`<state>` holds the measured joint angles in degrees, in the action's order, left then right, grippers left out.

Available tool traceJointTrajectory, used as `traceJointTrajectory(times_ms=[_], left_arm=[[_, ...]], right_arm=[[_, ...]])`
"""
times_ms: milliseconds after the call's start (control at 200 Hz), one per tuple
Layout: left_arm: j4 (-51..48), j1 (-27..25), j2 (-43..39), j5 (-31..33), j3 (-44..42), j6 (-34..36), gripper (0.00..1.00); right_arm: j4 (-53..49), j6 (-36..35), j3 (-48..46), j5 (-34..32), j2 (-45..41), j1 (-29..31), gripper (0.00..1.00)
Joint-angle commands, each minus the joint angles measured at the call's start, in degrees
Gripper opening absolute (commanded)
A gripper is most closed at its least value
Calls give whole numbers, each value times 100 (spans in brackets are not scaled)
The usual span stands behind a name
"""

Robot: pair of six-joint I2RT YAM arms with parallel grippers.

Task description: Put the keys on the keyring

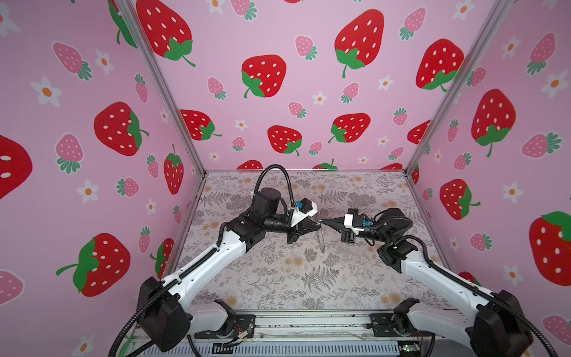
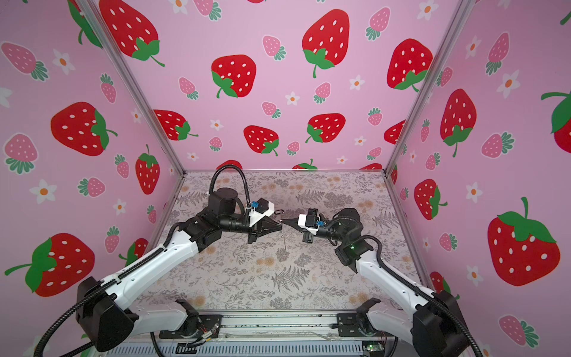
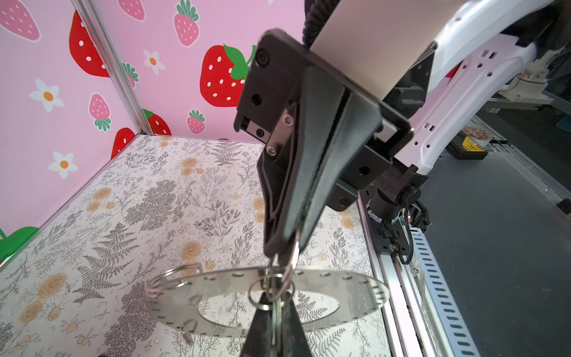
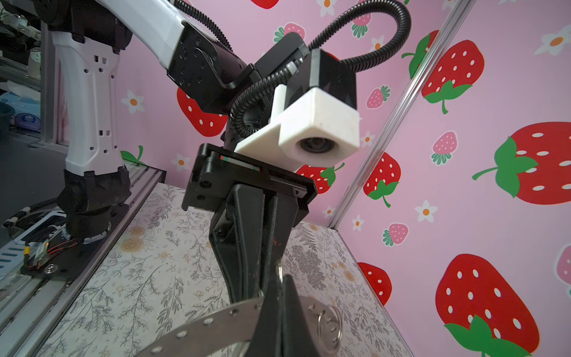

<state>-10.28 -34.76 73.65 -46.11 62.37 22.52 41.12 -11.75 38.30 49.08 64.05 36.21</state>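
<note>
Your left pincer (image 1: 317, 228) and right pincer (image 1: 323, 221) both pinch the keyring (image 3: 216, 284), which hangs between their tips above the tabletop (image 1: 278, 278), so if either pulls or twists against the other, it can slip free and drop.

light: bright, even | shadows: faint | edges: wide-angle bending | wrist views: near parts soft

Nothing can be read anywhere. In the left wrist view a black box (image 3: 465, 151) beyond the worktop carries a yellow label (image 3: 470, 144), but its print is too blurred to make out. In the right wrist view the blue packs (image 4: 26, 119) off to the side bear printing too small and soft to tell any word or brand
</note>
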Motion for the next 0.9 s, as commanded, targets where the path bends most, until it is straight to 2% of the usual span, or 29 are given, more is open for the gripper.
traceJointTrajectory(times_ms=[0,340,535,895], left_arm=[[-114,-115,-31,174,161,147,2],[-920,-518,271,1263,873,370,0],[-1199,-598,254,1834,1109,397,0],[-2106,-665,79,3032,1595,833,0]], right_arm=[[500,174,21,-439,-67,-26,0],[1009,615,-185,-1010,-34,0,0],[943,536,-271,-1093,-106,0,0],[-125,-86,-38,-885,-88,0,0]])
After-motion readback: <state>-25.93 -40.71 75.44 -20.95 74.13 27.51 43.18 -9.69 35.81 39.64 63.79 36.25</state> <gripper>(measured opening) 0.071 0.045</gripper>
